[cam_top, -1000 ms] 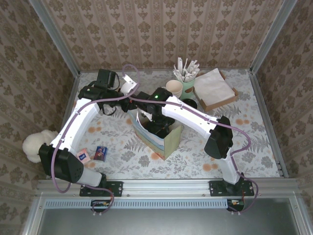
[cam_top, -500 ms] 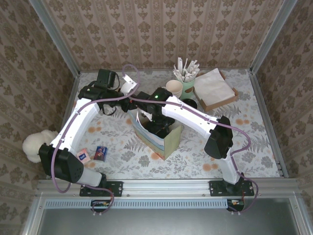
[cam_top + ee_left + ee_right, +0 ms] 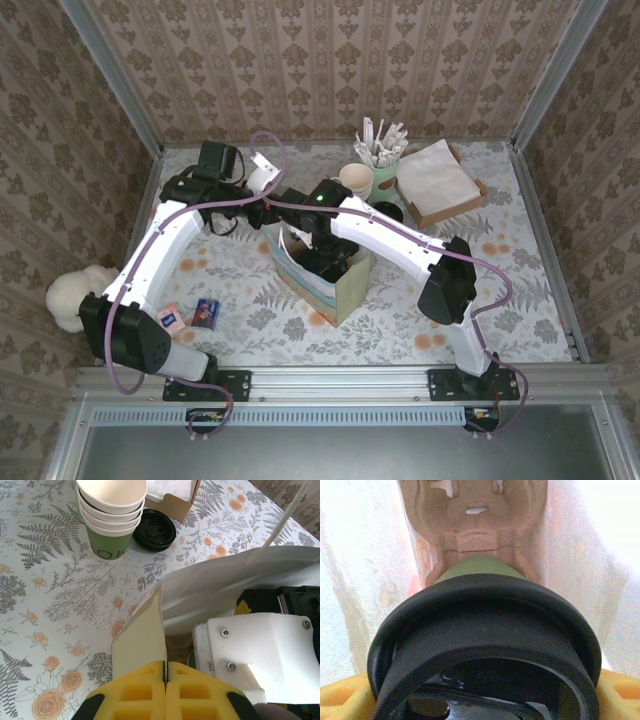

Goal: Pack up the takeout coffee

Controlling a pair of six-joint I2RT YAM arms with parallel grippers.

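Note:
An open paper bag (image 3: 335, 285) stands mid-table. My left gripper (image 3: 165, 667) is shut on the bag's far rim (image 3: 142, 630), holding it open; from above it sits at the bag's top left corner (image 3: 268, 214). My right gripper (image 3: 480, 700) is down inside the bag (image 3: 325, 257), shut on a coffee cup with a green wall (image 3: 472, 569) and a black lid (image 3: 485, 615). Its yellow fingers (image 3: 342, 700) show at both lower corners. Right below the cup, at the bag's bottom, lies the brown moulded-pulp carrier (image 3: 477, 515). White bag walls (image 3: 365, 580) close in on both sides.
A stack of green paper cups (image 3: 112, 517) stands behind the bag, next to black lids (image 3: 154, 529) and a cardboard box of napkins (image 3: 438, 180). A green cup of white sticks (image 3: 380, 150) is at the back. Small packets (image 3: 190, 316) lie front left.

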